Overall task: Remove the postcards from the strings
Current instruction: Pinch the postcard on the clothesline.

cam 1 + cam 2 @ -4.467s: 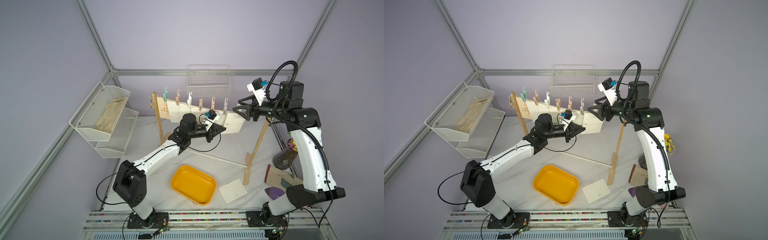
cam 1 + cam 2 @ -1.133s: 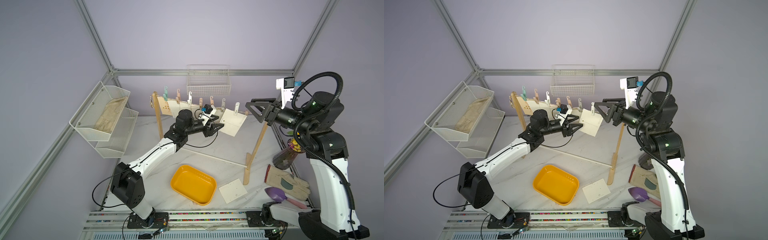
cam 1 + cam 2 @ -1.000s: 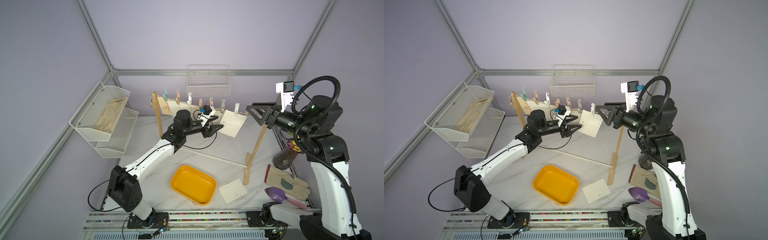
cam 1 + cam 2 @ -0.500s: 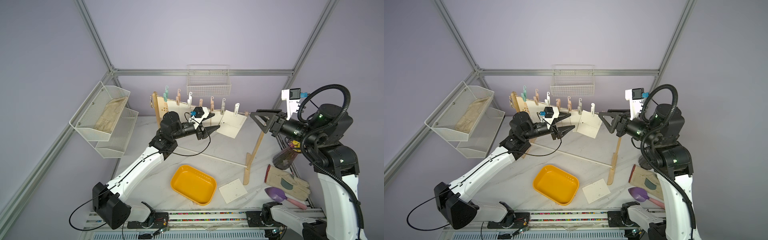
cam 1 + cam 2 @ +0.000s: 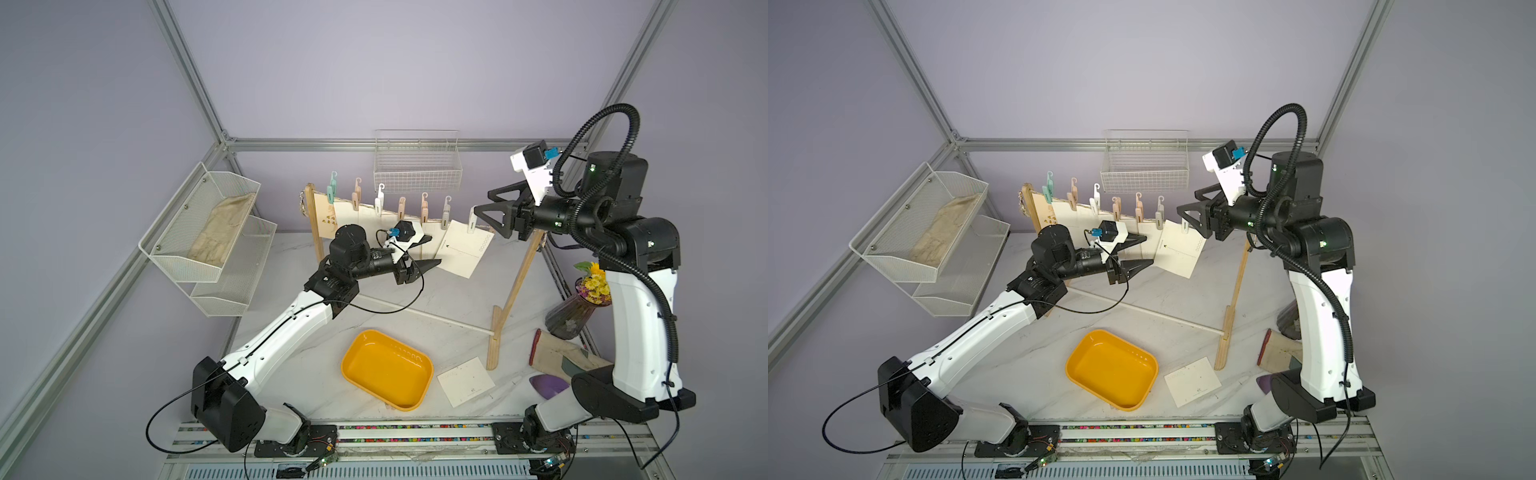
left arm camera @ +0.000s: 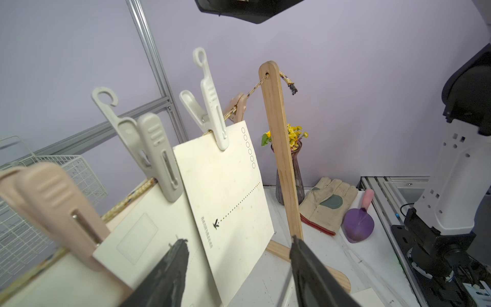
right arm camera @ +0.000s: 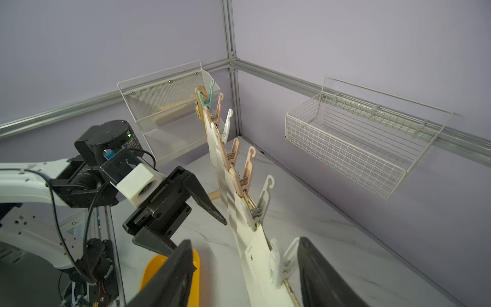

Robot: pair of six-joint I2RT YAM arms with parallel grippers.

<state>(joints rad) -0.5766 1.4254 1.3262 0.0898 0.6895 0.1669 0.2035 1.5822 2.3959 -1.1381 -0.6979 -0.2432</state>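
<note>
Several cream postcards hang in a row from pastel clothespins on the string (image 6: 255,88), between two wooden posts. The end postcard (image 5: 463,253) (image 5: 1179,254) (image 6: 228,191) (image 7: 259,255) hangs from a white clothespin (image 5: 471,220) (image 6: 212,106) (image 7: 276,263). My left gripper (image 5: 432,251) (image 5: 1148,249) (image 6: 238,239) is open beside that card's lower part and holds nothing. My right gripper (image 5: 482,202) (image 5: 1187,201) (image 7: 245,240) is open, with the white clothespin and the card's top between its fingers. Another postcard (image 5: 465,381) (image 5: 1192,381) lies flat on the table.
An empty yellow tray (image 5: 386,370) sits at the table's front. The right post (image 5: 517,286) stands close under my right arm. A vase of flowers (image 5: 577,307), a work glove (image 5: 557,353) and a purple scoop (image 5: 546,384) lie at the right. A wire basket (image 5: 417,166) and mesh shelves (image 5: 208,232) hang on the walls.
My right gripper has come in from the right post's side and now straddles the white clothespin. My left gripper has stayed by the end card while its arm shifted.
</note>
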